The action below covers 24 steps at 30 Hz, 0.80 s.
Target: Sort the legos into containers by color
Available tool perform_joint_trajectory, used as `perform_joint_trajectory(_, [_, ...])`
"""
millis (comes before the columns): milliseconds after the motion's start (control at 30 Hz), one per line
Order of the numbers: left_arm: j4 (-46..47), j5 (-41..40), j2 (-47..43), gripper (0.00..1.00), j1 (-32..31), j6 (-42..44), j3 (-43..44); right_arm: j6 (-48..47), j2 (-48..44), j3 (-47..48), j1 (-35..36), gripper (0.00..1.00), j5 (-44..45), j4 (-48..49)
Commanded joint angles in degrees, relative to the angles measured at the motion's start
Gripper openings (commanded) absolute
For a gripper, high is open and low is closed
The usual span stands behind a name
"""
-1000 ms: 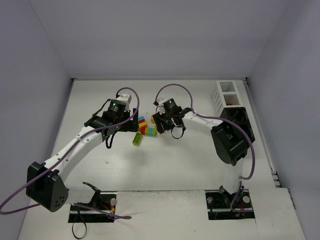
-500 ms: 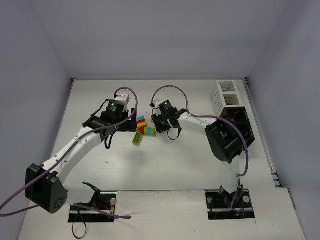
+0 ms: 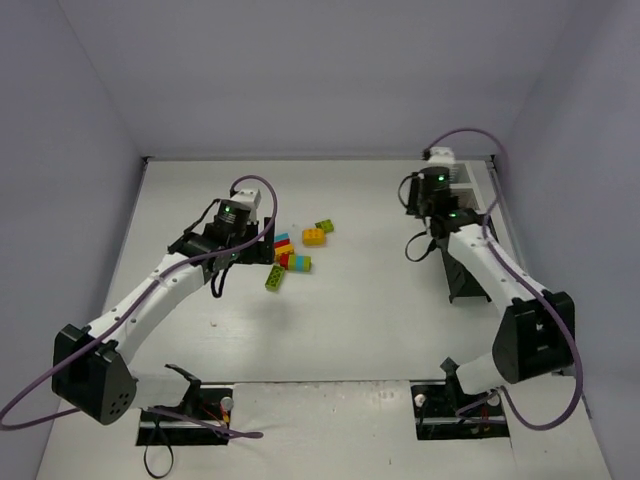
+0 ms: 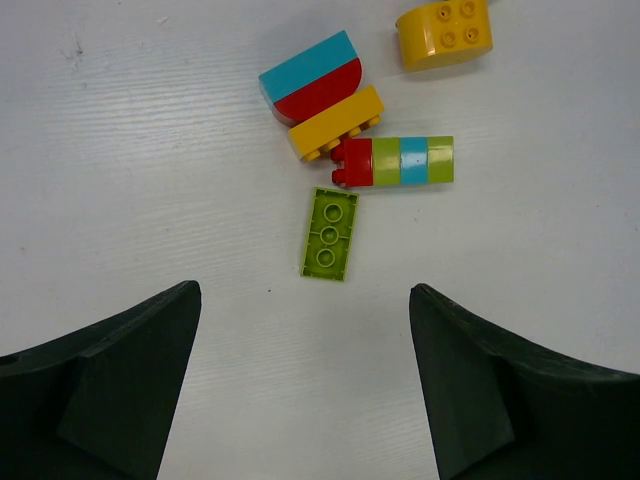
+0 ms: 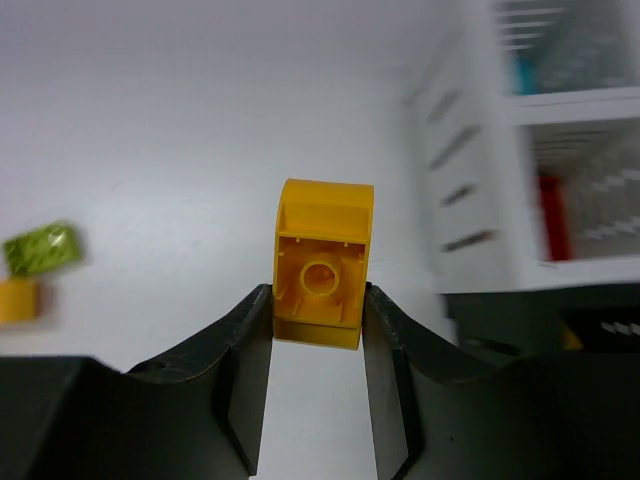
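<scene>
Item: sorting station, listed from the near edge to the far. At 6 o'clock, two black arm bases (image 3: 185, 405) are bolted to the near rim of a matt white table (image 3: 350, 320), which is lightly scuffed, with purple cables (image 3: 262, 183) looping over both arms. Left gripper (image 4: 305, 390): jaws spread wide, holding nothing, hovering over the table's centre. Below it lie the loose legos: a lime-green brick (image 4: 330, 232) lying alone; just beyond it, toward 12 o'clock, a red-green-cyan-green strip (image 4: 395, 162) touching a yellow-orange brick (image 4: 337, 122); then a half-round cyan-over-red piece (image 4: 312, 78); and, set apart at 1 o'clock, a yellow curved brick (image 4: 444, 32). Right gripper (image 5: 317, 300): closed on an orange-yellow brick (image 5: 320, 265), its hollow underside facing the wrist camera, carried above the table at about 2 o'clock, just left of the containers. Containers, along the right edge: a black bin (image 5: 520, 320) nearest, then a white slatted bin (image 5: 480, 150) with something red (image 5: 552, 210) in its nearer compartment and something cyan (image 5: 522, 75) in the farther one; both are blurred. Enclosure: plain pale lavender-grey walls on the left (image 3: 60, 200), back (image 3: 320, 80) and right (image 3: 580, 200).
</scene>
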<state>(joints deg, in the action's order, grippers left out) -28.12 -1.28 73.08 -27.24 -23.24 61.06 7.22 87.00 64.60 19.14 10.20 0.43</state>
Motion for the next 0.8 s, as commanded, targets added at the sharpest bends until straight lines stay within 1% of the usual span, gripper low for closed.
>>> perform_joint_trajectory(0, [2.45,0.66,-0.04,0.78,0.52,-0.05,2.93,5.76,-5.87,-2.63,-6.88,0.00,11.24,0.72])
perform_joint_trajectory(67, [2.54,0.93,0.22,0.78,0.44,-0.05,3.28,8.49,-7.01,-3.07,-10.77,0.00,12.65,-2.34])
perform_joint_trajectory(100, [2.63,1.01,0.31,0.78,0.44,-0.05,3.37,9.81,-7.20,-3.25,-14.01,0.00,12.92,-3.14])
perform_joint_trajectory(133, [2.80,1.28,0.40,0.78,0.53,-0.05,3.37,12.00,-7.54,-3.51,-15.26,0.00,13.01,-4.02])
perform_joint_trajectory(233, [2.90,1.28,0.40,0.78,0.44,0.13,3.28,14.39,-8.43,-4.65,-17.81,0.00,14.32,-4.99])
perform_joint_trajectory(333, [2.89,1.28,0.31,0.78,0.53,0.13,3.19,15.89,-7.91,-5.27,-18.87,0.00,15.46,-5.61])
perform_joint_trajectory(433, [2.81,1.28,0.31,0.78,0.44,0.04,3.19,16.77,-7.20,-5.62,-20.62,0.04,15.64,-6.40])
perform_joint_trajectory(500, [2.81,1.28,0.14,0.78,0.53,0.04,3.10,17.65,-6.76,-5.54,-20.72,0.11,16.17,-6.75])
perform_joint_trajectory(533, [2.81,1.28,0.13,0.78,0.53,0.04,3.19,17.82,-6.58,-5.45,-20.72,0.23,16.43,-6.84])
perform_joint_trajectory(600, [2.72,1.28,0.22,0.78,0.44,0.13,3.19,17.65,-6.49,-5.19,-20.72,0.32,16.09,-6.93])
perform_joint_trajectory(633, [2.81,1.19,0.22,0.78,0.53,0.22,3.10,17.56,-6.49,-4.75,-20.72,0.40,15.91,-7.02])
perform_joint_trajectory(700, [2.72,1.28,0.31,0.78,0.53,0.13,3.10,17.30,-6.84,-4.48,-20.72,0.48,15.47,-7.28])
perform_joint_trajectory(733, [2.72,1.28,0.31,0.78,0.53,0.13,3.28,17.21,-7.11,-4.13,-20.63,0.54,15.12,-7.37])
perform_joint_trajectory(767, [2.81,1.28,0.40,0.78,0.53,0.13,3.37,17.21,-7.37,-3.96,-20.46,0.55,14.77,-7.72])
